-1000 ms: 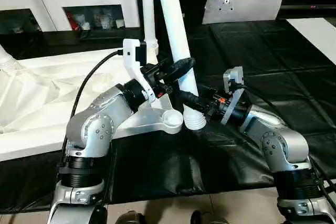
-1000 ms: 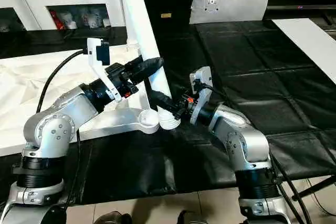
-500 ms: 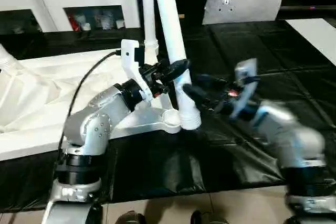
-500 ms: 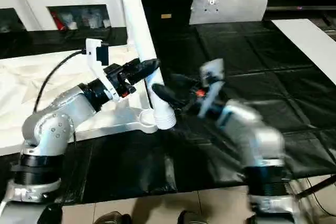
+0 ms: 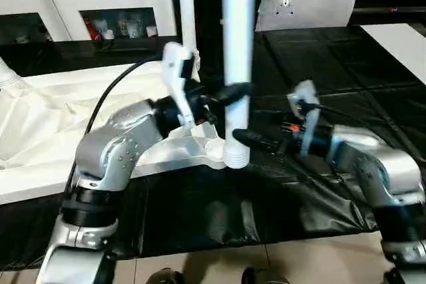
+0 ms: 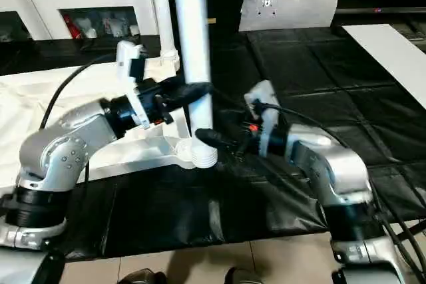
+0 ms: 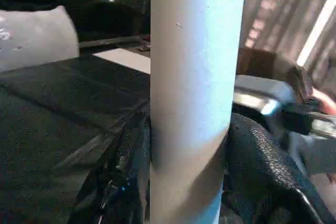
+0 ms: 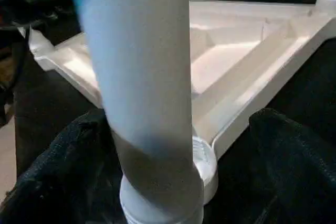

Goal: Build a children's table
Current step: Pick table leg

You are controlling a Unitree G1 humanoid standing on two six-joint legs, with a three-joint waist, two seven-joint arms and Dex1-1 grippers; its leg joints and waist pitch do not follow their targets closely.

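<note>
Left gripper (image 5: 229, 89) clamps the white table leg (image 5: 237, 44) partway up its shaft, one black finger on either side, holding it upright. Below that grip, the leg's ribbed collar (image 5: 235, 157) sits just beside the round corner socket (image 5: 214, 147) of the upturned white table top (image 5: 46, 124). Right gripper (image 5: 256, 129) reaches in low on the leg's other side, its fingers spread wide apart and gripping nothing. A second leg (image 5: 186, 4) stands behind the left gripper.
</note>
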